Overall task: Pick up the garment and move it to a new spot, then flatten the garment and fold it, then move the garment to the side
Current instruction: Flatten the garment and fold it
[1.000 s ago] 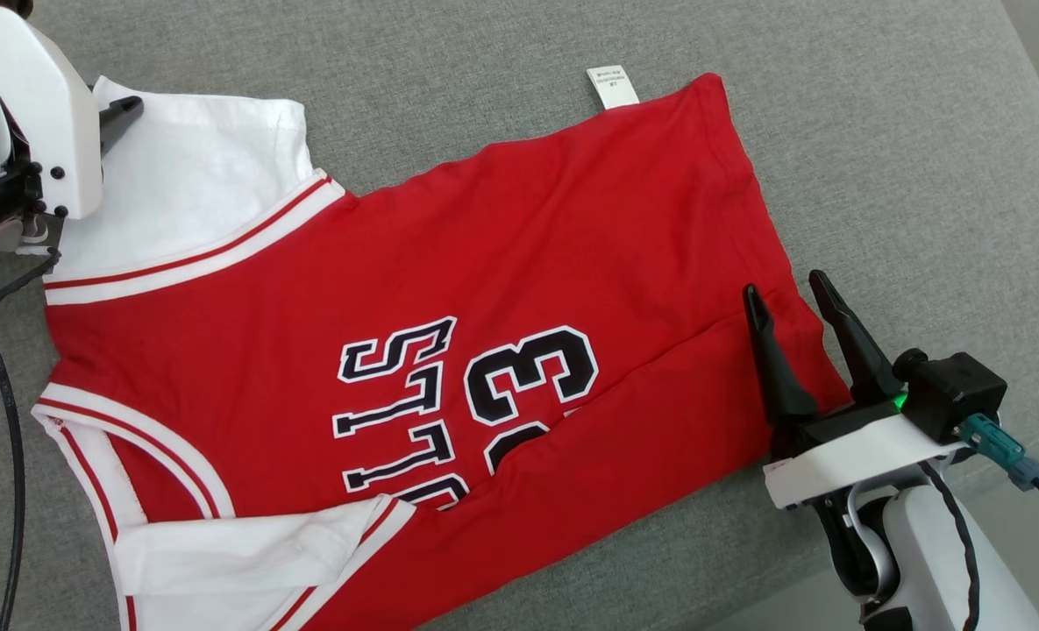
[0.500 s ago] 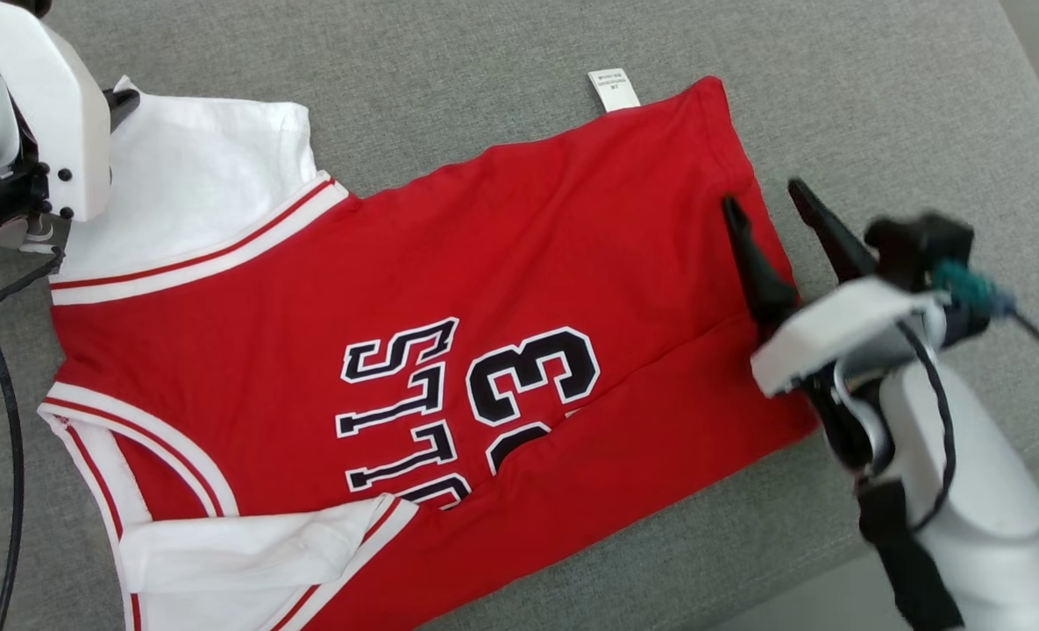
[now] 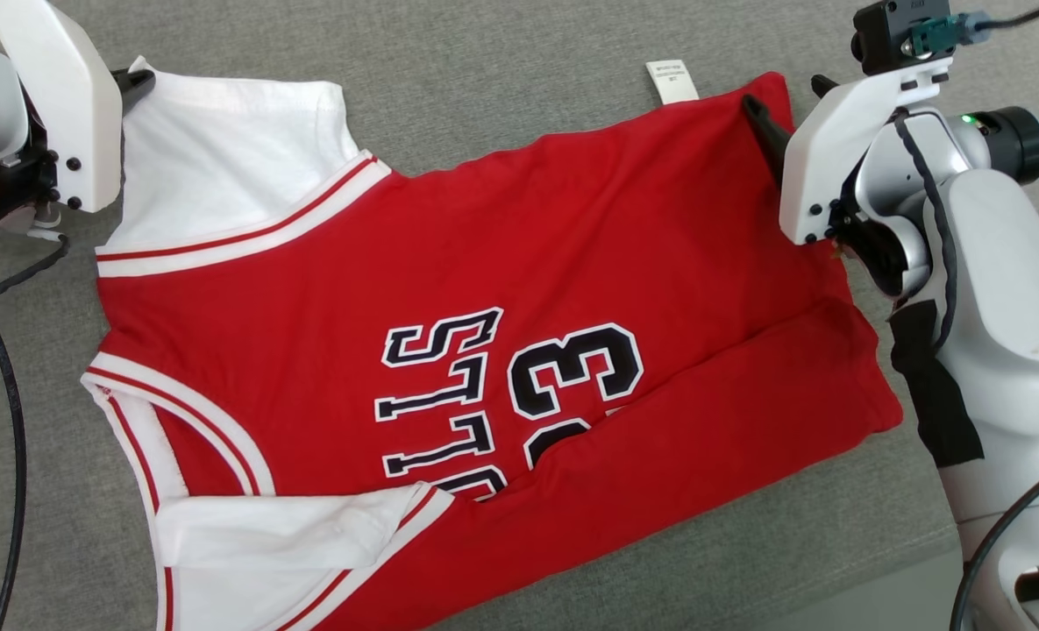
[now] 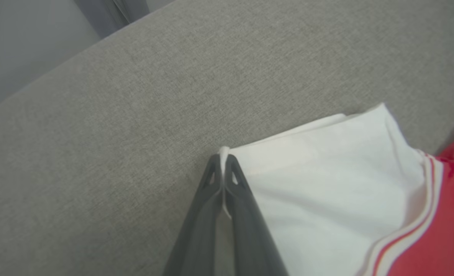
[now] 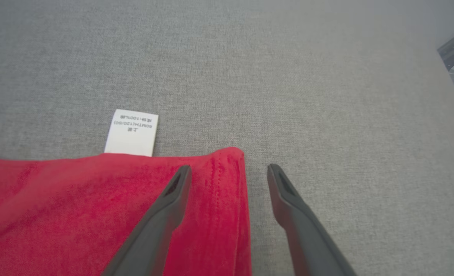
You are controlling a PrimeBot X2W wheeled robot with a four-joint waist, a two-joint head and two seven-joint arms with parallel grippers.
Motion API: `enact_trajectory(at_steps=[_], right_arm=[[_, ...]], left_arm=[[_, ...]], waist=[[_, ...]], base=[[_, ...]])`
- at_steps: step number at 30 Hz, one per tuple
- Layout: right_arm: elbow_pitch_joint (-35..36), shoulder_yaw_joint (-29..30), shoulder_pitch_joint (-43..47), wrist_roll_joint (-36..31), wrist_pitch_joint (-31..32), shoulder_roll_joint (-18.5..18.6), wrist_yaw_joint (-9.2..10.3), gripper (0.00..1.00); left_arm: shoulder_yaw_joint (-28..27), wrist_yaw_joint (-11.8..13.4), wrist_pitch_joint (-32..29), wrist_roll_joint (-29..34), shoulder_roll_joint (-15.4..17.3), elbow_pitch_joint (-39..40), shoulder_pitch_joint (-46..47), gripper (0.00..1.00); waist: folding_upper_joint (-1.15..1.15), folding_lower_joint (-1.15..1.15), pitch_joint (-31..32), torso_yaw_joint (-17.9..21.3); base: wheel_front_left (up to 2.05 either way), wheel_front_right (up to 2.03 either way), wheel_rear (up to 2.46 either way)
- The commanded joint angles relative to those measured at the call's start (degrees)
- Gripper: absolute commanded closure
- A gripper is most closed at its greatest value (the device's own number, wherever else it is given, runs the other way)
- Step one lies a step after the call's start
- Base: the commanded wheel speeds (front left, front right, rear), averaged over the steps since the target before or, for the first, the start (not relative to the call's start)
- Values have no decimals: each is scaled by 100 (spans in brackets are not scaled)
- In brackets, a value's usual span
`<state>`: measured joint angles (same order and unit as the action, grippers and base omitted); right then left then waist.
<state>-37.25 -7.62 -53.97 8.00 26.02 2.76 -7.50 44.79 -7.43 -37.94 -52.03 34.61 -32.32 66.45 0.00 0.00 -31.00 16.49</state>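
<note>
Grey upholstered surface carries the garment, a red jersey numbered 23. It lies flat with its long axis running left to right in the head view: shoulders at the left, hem at the right, and the far edge rising slightly toward the right.

At the far left, the left pincer is pressed together on the outer corner of the white sleeve. In the left wrist view a sliver of white cloth shows pinched between the tips of that pincer. The arm comes in low from the left, its fingers pointing across the sleeve's edge.

Further right, a white label sticks out from the far edge onto the bare surface.

At the right end, the right pincer is spread and holds nothing. In the right wrist view it straddles the hem corner, with 1 finger over the red cloth and the other over grey fabric beyond the side edge. The corner lies just ahead of the tips, and the label sits off to that view's left.

The right arm is plainly the nearer one to this corner. The next move probably depends on that straddle: with a short push forward and down, closing the pincer should catch the hem. Both far corners would then be held for a fold along the long axis.
</note>
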Motion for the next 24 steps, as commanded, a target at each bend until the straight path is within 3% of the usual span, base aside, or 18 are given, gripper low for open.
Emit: enact_trajectory(at_steps=[1,7,9,10,11,13,14,24], right_arm=[[-60,36,-72,-58,58,29,2,0],[-337,175,-263,-261,41,28,2,0],[-382,172,-302,-274,-14,30,2,28],[-408,176,-328,-292,-36,31,2,52],[-433,178,-339,-302,-59,30,2,56],[-478,156,-373,-311,-105,29,2,79],[-508,146,-393,-319,-118,30,2,100],[-685,256,-540,-321,-327,29,2,100]], left_arm=[[14,-7,31,-14,18,9,119,100],[117,-7,79,-48,-3,0,203,100],[152,-7,77,-61,-7,-11,228,100],[170,-7,75,-70,-6,-20,237,100],[187,-7,79,-73,1,-30,245,100],[219,-7,97,-88,13,-39,256,100],[239,-7,107,-90,20,-46,265,100],[427,-6,504,-108,176,-5,422,100]], waist=[[0,0,-22,-31],[0,0,-70,-116],[0,0,-76,-133],[0,0,-79,-140],[0,0,-82,-147],[0,0,-88,-157],[0,0,-90,-162],[0,0,-47,-278]], base=[[0,0,0],[0,0,0],[0,0,0],[0,0,0],[0,0,0],[0,0,0],[0,0,0],[0,0,0]])
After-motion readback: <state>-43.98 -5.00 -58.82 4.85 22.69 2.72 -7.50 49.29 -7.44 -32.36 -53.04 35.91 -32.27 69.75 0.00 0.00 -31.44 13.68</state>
